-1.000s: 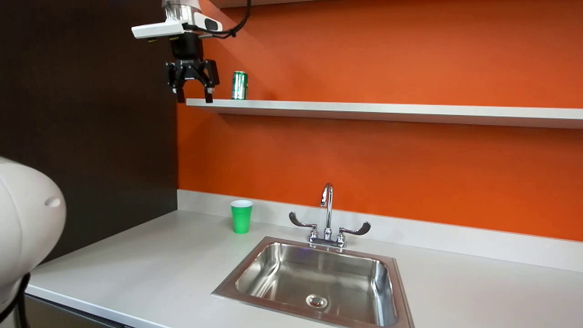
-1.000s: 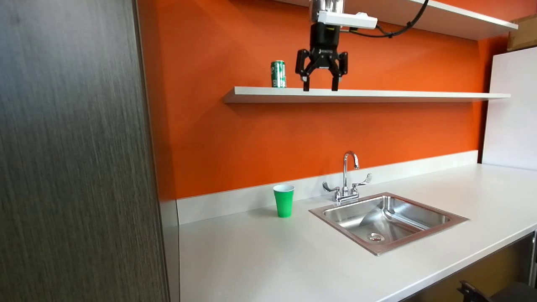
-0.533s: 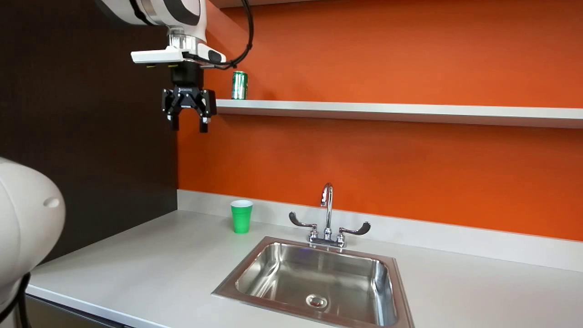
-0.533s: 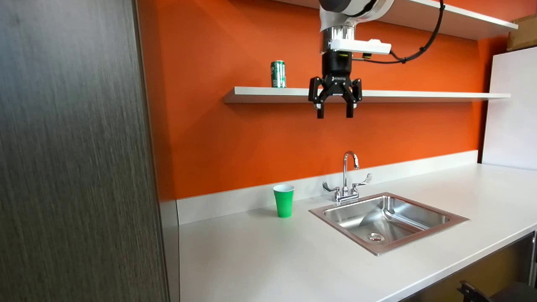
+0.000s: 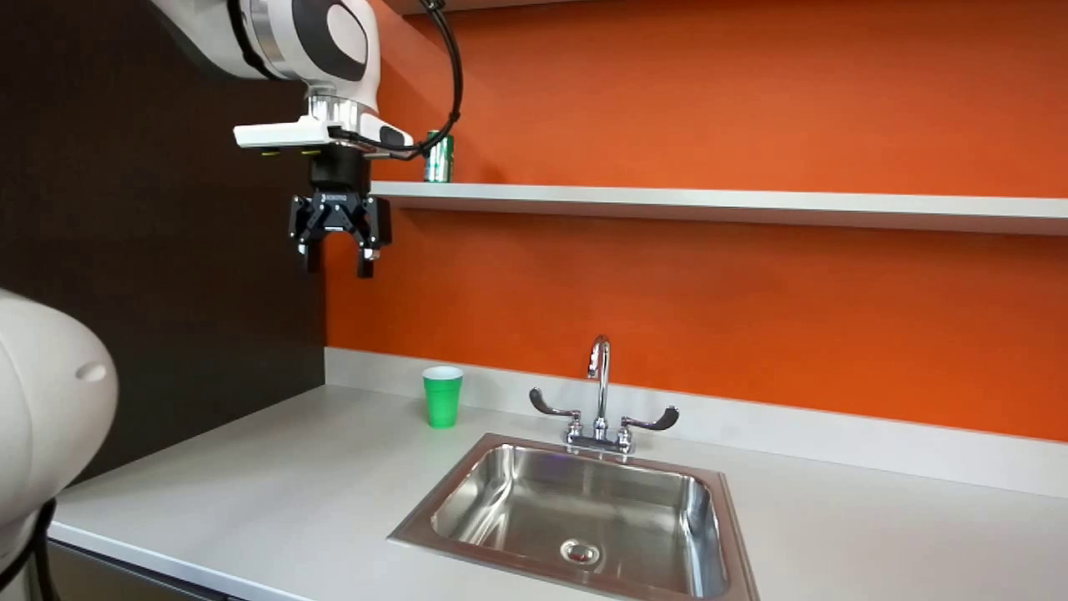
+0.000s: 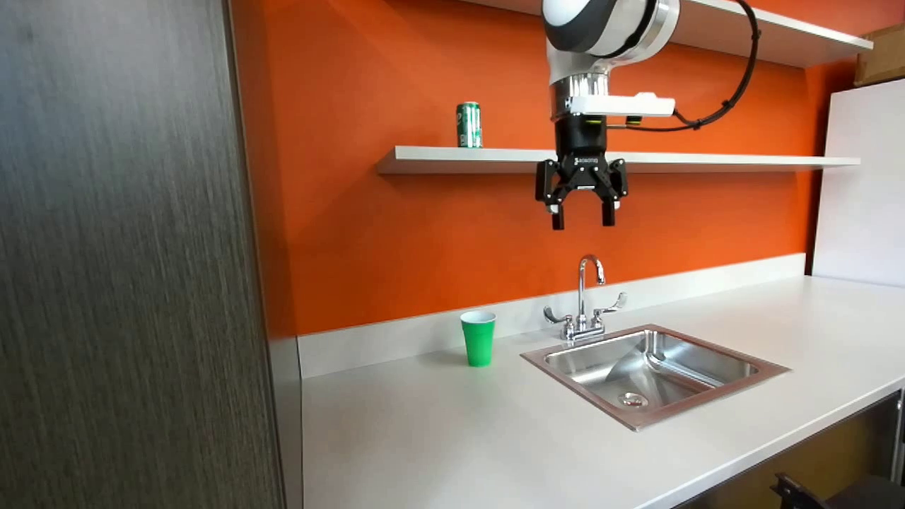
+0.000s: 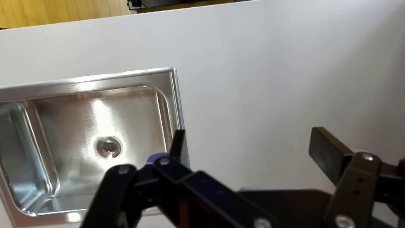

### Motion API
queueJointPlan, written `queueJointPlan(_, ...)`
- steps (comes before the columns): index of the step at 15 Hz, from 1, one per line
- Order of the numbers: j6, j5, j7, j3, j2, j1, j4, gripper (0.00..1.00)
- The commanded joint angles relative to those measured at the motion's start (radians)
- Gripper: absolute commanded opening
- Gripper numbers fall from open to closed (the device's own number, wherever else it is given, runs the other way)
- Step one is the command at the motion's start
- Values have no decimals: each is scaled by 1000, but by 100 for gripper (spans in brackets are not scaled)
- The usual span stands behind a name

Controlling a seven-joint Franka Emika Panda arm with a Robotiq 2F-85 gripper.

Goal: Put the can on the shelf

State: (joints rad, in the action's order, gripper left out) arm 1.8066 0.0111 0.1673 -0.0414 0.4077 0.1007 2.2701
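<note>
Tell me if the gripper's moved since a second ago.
Yes, downward: in both exterior views the open gripper now sits lower relative to the shelf.

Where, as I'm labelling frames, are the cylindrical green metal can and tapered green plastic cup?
Green can (image 6: 469, 125): in an exterior view, middle of its side.
Green cup (image 6: 479, 343): in an exterior view, middle of its outer wall.

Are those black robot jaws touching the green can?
Apart. In an exterior view, the open jaws hang lower than the can and off to one side, with orange wall and white shelf plainly visible between them.
</note>
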Motion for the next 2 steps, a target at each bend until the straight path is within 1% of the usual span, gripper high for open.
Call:
queueJointPlan(1,-2,7,-7,-18,2,-21,1,100)
queueJointPlan(2,-1,7,-7,-18,3,-21,2,100)
